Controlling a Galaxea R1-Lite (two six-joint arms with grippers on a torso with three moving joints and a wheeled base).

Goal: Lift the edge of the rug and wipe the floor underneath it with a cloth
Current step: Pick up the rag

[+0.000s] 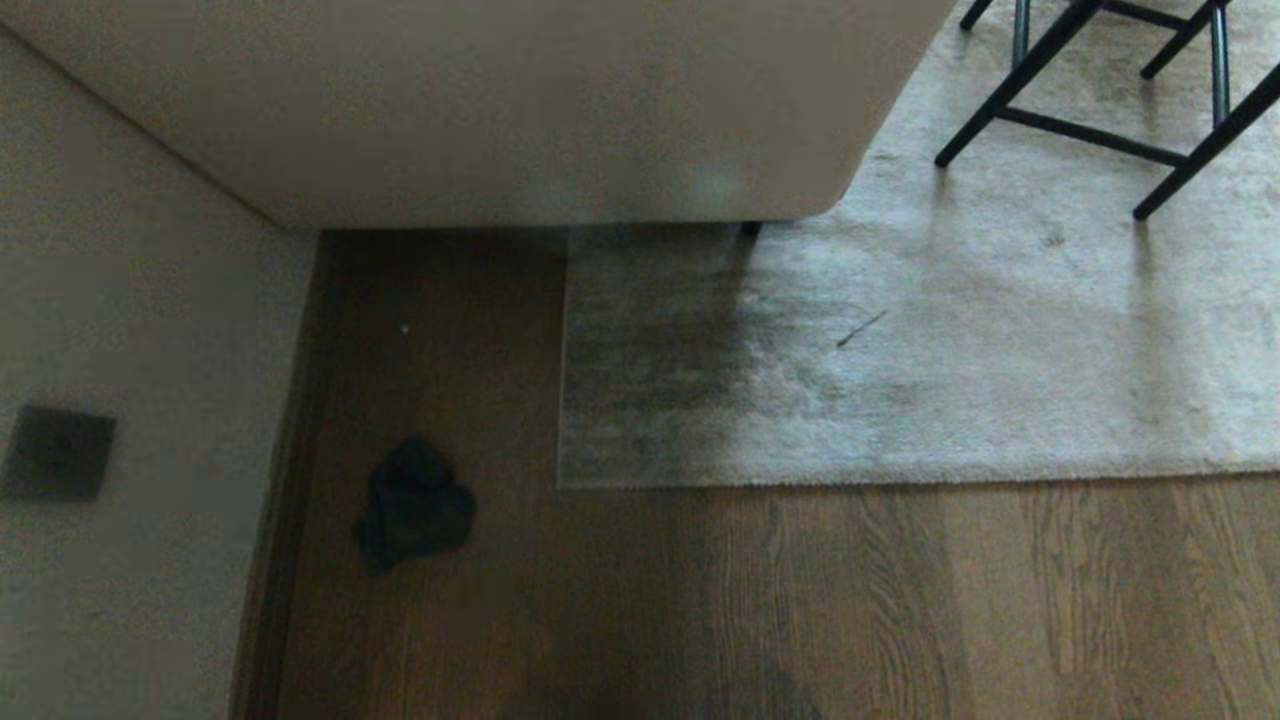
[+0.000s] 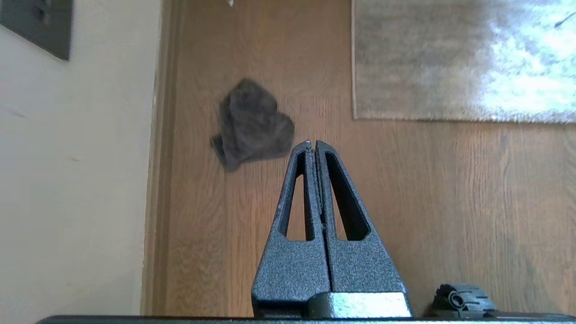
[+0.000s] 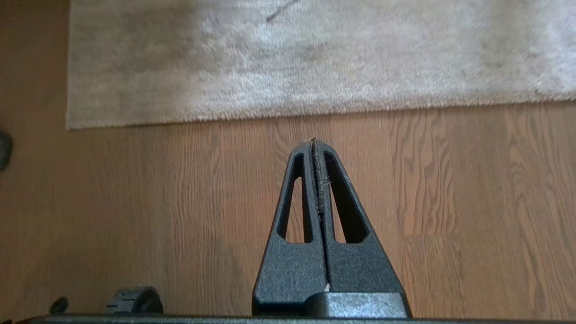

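Both arms hang over the floor [image 1: 800, 600], outside the head view; the left claw [image 2: 312, 145] and right claw [image 3: 313, 143] each have their fingers pressed together, holding nothing. One cloth [image 1: 415, 505] lies crumpled on the planks near the wall [image 1: 130, 300], apart from the one rug edge [image 1: 800, 480], which lies flat. Black chair legs [image 1: 1060, 120] stand on the rug.
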